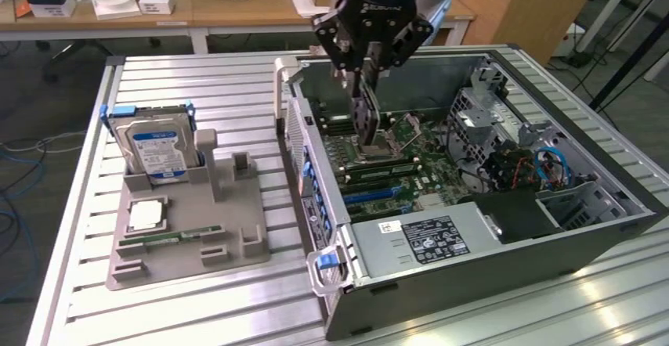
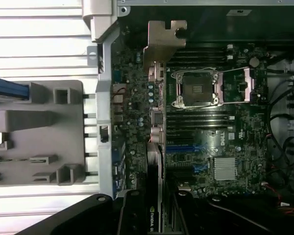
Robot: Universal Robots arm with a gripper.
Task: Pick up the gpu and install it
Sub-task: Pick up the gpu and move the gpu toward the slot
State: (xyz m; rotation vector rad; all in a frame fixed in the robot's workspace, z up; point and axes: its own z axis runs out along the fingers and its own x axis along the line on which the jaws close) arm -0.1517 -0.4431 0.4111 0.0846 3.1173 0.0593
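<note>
One arm's end effector is clenched on the gpu, gripping the thin dark card by its upper edge so that it hangs edge-down straight beneath the fingers, over the open computer case. In the wrist view the gpu is seen edge-on, its silver bracket at the far end from the end effector, above the motherboard and just beside the open processor socket. A small pale emblem sits on the card close to the fingers; its writing reads "NVIDIA". White lettering on the end effector's black body is unreadable. Below the end effector and nearer the exterior camera, a power supply carries a white label with dense black print and a barcode. Well off to the exterior view's left of the end effector, a grey holder on the slatted tabletop keeps a hard drive upright, showing its blue-and-white label, with a processor chip and a green memory stick lying beside it.
</note>
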